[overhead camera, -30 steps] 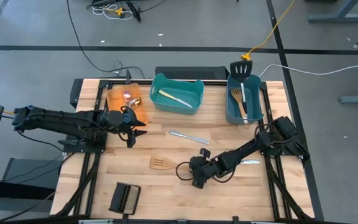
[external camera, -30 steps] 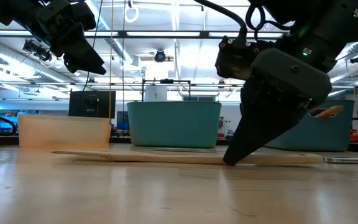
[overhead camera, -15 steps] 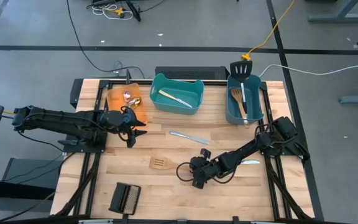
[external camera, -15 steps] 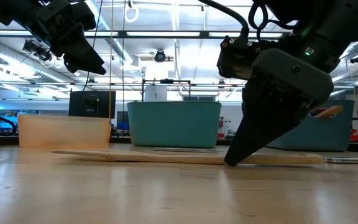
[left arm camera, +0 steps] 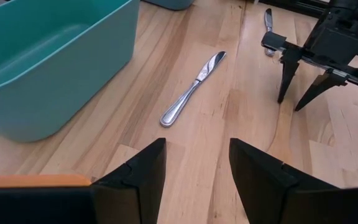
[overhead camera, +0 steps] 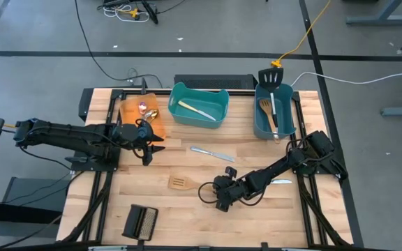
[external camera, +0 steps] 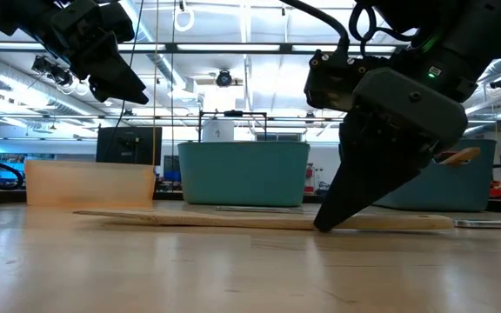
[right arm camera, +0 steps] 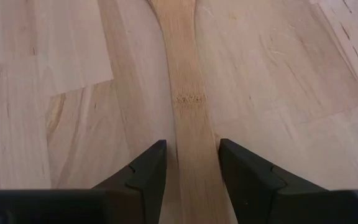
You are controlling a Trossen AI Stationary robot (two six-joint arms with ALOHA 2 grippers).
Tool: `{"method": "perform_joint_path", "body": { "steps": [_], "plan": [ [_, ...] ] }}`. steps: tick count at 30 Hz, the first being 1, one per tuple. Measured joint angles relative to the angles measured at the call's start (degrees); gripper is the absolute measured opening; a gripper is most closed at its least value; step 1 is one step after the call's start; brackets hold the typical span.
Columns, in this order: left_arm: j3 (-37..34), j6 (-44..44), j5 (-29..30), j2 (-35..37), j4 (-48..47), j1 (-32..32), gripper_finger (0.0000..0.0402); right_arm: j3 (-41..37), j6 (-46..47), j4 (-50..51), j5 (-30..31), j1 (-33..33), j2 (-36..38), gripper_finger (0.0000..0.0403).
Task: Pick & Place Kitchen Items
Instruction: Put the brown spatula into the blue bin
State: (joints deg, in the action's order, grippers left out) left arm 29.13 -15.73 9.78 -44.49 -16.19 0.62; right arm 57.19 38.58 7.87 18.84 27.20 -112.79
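Two teal bins (overhead camera: 174,104) (overhead camera: 258,122), one orange bin (overhead camera: 128,111) and one black ribbed block (overhead camera: 140,222). Two wooden slotted spatulas (overhead camera: 180,183) (overhead camera: 265,108) and one black slotted spatula (overhead camera: 271,78). Two silver knives (overhead camera: 211,153) (overhead camera: 196,110) (overhead camera: 281,181) and one with a pale yellow handle, plus two small spoons (overhead camera: 143,106) (overhead camera: 152,113) in the orange bin.
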Motion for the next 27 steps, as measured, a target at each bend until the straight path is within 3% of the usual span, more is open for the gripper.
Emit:
{"method": "perform_joint_path", "body": {
  "steps": [7,15,27],
  "plan": [
    [0.01,0.00,0.00,0.00,0.00,-0.02,0.0181,0.00,0.09,0.42,0.10,-0.02,0.00,0.0152],
    [0.02,0.00,0.00,0.00,-0.02,-0.01,0.0181,0.00,0.21,0.97,0.54,-0.02,0.00,0.0096],
    [0.02,0.00,-0.01,-0.01,0.00,-0.01,0.0181,-0.23,0.05,1.67,-0.25,-0.07,1.27,0.0096]
  ]
}}
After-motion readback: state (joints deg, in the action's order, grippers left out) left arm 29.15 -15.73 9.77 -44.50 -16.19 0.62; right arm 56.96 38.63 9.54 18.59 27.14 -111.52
